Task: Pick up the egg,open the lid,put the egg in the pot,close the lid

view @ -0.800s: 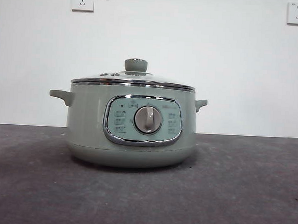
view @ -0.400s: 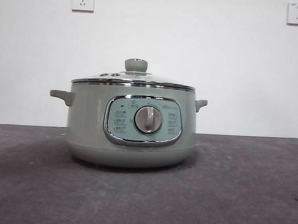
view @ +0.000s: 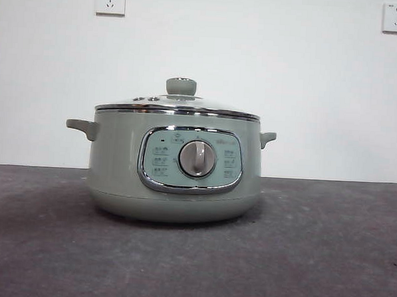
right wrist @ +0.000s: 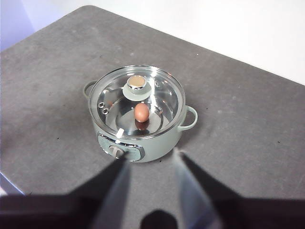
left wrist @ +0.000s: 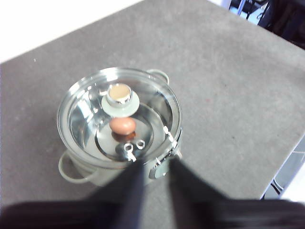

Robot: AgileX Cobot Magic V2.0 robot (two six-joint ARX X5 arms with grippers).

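- You had the egg lying inside the pot, on the shiny inner floor, seen through the glass in both wrist views.
- The lid sat flat on the pot's rim, its pale green knob upright at the centre; from the level front view the chrome edge ran all the way round with no gap.
- Your left gripper hung high above the table, well apart from the pot, its two jaws nearly closed, with open table and the pot's edge showing between them, holding nothing.
- Your right gripper was likewise high and clear on the control panel's side, its jaws only partly open and empty.
- Neither arm showed in the front view, so both looked drawn back from the work.
- Judging from how things lay, every step of the task looked done: egg in, lid on.
- What the next move called for, I judge, was little: keep both arms clear of the knob and side handles, and check that the lid was seated evenly rather than tilted on one side.
- The egg could roll on that smooth floor if you nudged the pot.
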